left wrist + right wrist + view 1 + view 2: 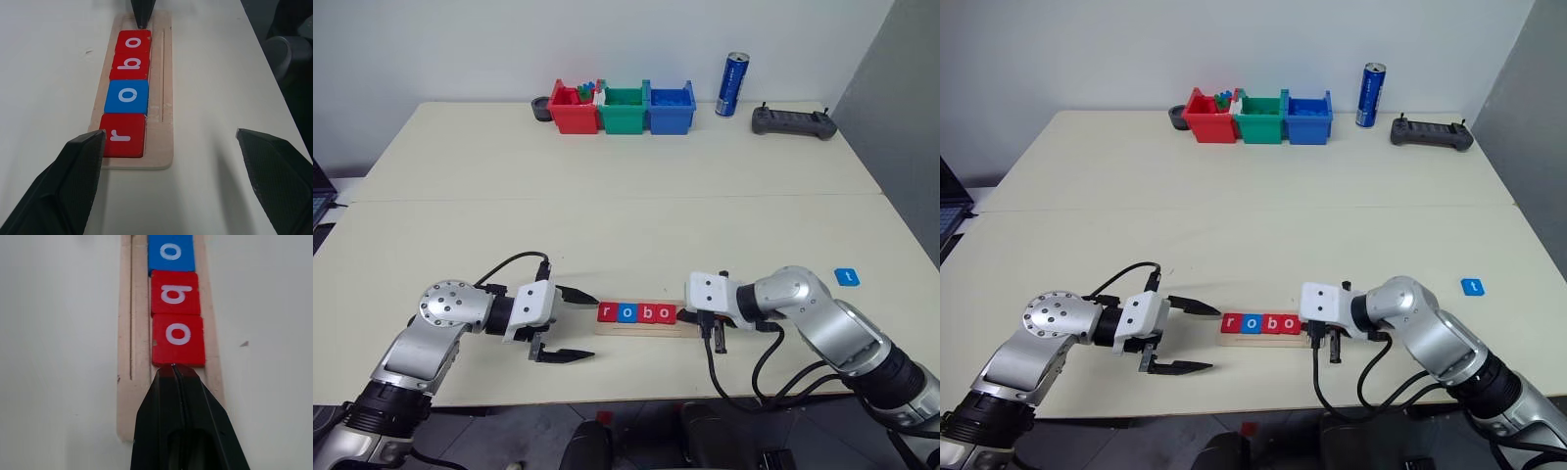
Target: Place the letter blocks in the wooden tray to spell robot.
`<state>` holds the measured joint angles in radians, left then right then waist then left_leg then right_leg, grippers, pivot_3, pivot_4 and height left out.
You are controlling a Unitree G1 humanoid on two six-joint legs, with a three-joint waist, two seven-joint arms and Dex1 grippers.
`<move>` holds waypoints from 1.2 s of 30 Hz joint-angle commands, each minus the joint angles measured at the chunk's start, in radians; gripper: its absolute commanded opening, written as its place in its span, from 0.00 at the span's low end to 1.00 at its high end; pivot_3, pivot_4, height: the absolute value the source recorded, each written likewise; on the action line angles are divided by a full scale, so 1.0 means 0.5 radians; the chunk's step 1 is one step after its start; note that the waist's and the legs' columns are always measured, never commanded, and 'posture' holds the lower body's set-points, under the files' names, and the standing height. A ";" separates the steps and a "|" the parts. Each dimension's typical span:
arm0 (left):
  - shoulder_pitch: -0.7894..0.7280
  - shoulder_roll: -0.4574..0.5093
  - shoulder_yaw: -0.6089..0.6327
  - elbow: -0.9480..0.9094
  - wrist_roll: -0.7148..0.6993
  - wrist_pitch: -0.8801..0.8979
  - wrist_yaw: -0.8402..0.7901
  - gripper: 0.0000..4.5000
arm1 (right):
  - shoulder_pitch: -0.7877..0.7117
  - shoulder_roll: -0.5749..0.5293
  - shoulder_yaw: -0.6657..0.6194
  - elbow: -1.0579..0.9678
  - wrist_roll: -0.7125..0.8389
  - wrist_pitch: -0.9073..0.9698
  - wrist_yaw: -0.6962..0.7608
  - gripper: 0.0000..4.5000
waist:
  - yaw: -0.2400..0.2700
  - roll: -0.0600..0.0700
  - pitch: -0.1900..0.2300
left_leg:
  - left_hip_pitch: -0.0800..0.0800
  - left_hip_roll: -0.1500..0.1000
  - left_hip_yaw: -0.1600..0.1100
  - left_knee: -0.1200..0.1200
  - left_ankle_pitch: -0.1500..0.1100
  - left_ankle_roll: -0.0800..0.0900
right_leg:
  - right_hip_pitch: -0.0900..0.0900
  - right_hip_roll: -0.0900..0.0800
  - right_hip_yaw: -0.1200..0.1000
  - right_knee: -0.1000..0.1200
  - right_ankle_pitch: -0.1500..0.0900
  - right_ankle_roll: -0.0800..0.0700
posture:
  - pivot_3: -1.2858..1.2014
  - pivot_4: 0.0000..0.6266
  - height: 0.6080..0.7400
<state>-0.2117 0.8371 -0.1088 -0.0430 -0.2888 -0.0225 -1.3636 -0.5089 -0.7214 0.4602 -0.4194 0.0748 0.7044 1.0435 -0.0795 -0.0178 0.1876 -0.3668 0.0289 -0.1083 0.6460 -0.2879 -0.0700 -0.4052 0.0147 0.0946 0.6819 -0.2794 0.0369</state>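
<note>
Pale wood shows low in the centre of the left eye view, where the wooden tray (644, 327) lies on the cream table (607, 215). Four letter blocks sit in it in a touching row: a red r (607, 312), a blue o (626, 313), a red b (646, 313) and a red o (666, 313). The fifth block, a blue t (845, 277), lies alone at the right of the frame, well apart from the tray.

At lower left, the left gripper (571, 325) points toward the tray's r end with its two black fingers spread wide and nothing between them; one finger tip comes just beside the r block. At lower centre-right, the right gripper (173, 369) has its fingers pressed together, holding nothing, and its tip rests at the outer edge of the red o, over the tray's bare end.

Along the top of the frame stand a red bin (574, 110), a green bin (624, 110) and a blue bin (671, 108), then a blue can (733, 84) and a dark controller (792, 121).
</note>
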 commanded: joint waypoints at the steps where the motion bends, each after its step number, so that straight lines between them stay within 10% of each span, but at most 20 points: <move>1: -0.026 -0.008 0.035 -0.057 -0.035 0.013 0.018 1.00 | 0.017 -0.044 -0.320 -0.182 0.149 0.103 -0.041 0.14 | 0.001 0.000 0.000 | 0.000 0.000 0.000 0.000 0.000 0.000 | 0.000 0.000 0.000 0.000 0.000 0.000 | 0.52 0.24 1.00; 12: -0.034 -0.007 0.049 -0.142 -0.059 0.051 0.036 1.00 | 0.850 0.289 -1.537 -0.481 0.250 0.304 -0.745 0.99 | 0.048 -0.001 -0.001 | -0.001 -0.001 0.001 -0.001 0.000 0.000 | 0.000 0.000 0.001 0.000 0.000 0.000 | 0.52 0.24 1.00; 32: -0.156 -0.053 -0.008 -0.111 -0.041 0.056 -0.001 1.00 | 0.740 0.457 -1.837 0.651 0.179 0.214 -1.441 0.99 | 0.024 0.001 -0.002 | 0.003 0.000 0.007 -0.001 0.000 0.000 | 0.002 0.002 0.008 0.001 0.000 0.000 | 0.52 0.24 1.00; 36: -0.101 -0.037 0.017 -0.115 -0.037 0.036 0.013 1.00 | 0.782 0.485 -1.823 0.560 0.244 0.414 -1.460 0.78 | 0.030 0.000 -0.004 | 0.004 0.000 0.005 -0.001 0.000 0.000 | 0.003 0.002 0.006 0.001 0.000 0.000 | 0.52 0.24 1.00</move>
<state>-0.2691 0.8066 -0.1236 -0.0841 -0.3054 0.0121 -1.3628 -0.1474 -0.4861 -0.4514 -0.1435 0.1884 0.8534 0.3248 -0.0644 -0.0180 0.1857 -0.3649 0.0290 -0.1062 0.6457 -0.2878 -0.0699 -0.4038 0.0155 0.0973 0.6823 -0.2793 0.0369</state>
